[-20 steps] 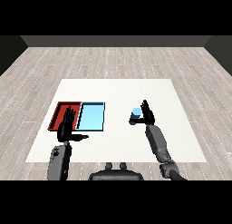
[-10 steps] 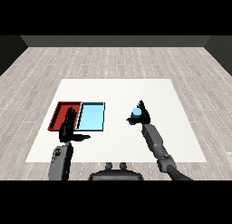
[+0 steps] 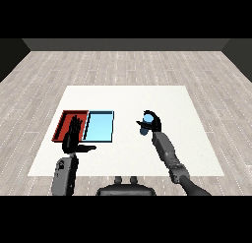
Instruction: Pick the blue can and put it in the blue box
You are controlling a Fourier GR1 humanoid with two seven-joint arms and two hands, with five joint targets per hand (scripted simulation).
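White worktop (image 3: 128,97) is carrying two trays near its left edge. Your right hand (image 3: 153,122) is curling round the blue can (image 3: 146,123), midway across. You are still closing your grip; next, travel left to the blue box (image 3: 100,126). Your left hand (image 3: 74,137) is resting open-fingered.

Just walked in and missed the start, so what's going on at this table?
The robot's right hand is curled round a blue can, to the right of two trays lying side by side on the white table. The can is not yet in the light blue tray, which sits just right of the red tray. The left hand is open with straight fingers, over the near edge of the red tray, holding nothing.
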